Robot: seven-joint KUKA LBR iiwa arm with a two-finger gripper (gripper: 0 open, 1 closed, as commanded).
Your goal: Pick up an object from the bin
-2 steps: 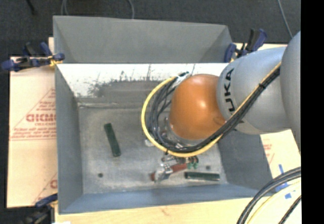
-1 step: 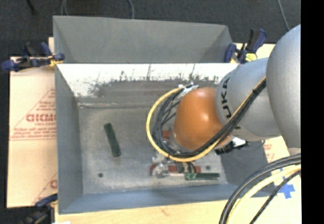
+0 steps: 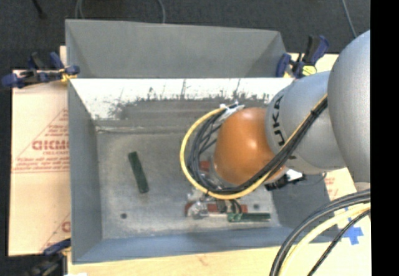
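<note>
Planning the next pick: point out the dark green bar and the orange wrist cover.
dark green bar (image 3: pixel 138 172), camera view, middle of its length.
orange wrist cover (image 3: pixel 243 144), camera view, top of its dome.

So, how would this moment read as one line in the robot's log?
arm: down in bin | end effector: near front wall, beside green strip | green bar: lying on floor at left, apart

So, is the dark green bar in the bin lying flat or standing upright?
Lying flat: the dark green bar shows its whole long side against the bin floor.
</note>
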